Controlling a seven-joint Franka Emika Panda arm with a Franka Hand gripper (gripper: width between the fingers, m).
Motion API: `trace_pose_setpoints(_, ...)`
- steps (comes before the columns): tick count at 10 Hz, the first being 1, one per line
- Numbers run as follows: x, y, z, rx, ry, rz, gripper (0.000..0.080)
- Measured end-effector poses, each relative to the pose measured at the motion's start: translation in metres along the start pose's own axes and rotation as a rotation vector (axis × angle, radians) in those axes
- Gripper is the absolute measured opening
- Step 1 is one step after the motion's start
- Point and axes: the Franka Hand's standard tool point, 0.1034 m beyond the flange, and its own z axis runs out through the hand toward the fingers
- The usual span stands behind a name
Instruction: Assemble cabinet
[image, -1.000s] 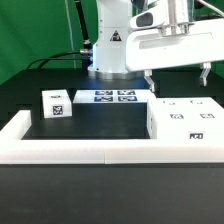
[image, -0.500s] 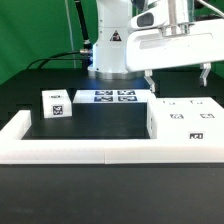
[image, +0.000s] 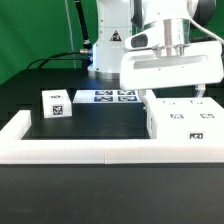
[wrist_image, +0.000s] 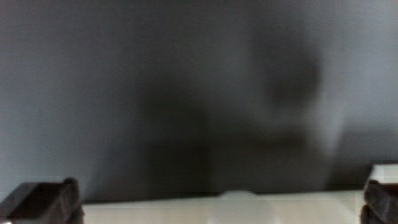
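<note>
i take the marker board (image: 112, 97) as my reference. the gripper (image: 172, 96) hangs just to the exterior view's right of it, over the rear edge of the cabinet body (image: 185, 120). its jaws are spread wide and hold nothing. one finger (image: 147, 97) hangs by the board's right-hand end. i can't tell whether either fingertip touches the body's top.

the cabinet body, a white box with small square tags on its top and front, sits just beside the board on the exterior view's right, a little nearer the camera. the small cabinet block (image: 55, 104), a tagged white cube, stands apart from the board on the exterior view's left. the border rail (image: 70, 150) runs on the camera side of the board, and both parts lie inside it.

the wrist view is blurred. i make out two dark fingertips (wrist_image: 39, 200) far apart, and a pale strip between them that i can't identify.
</note>
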Motion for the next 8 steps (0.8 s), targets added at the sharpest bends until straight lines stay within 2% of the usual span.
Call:
trace_pose_setpoints(5,-0.0005,0.0000,0.0002,0.000,-0.001,-0.014,0.0797)
trace_pose_setpoints(8,0.0011,-0.0071,0.0093,-0.010,0.019,-0.023,0.0797)
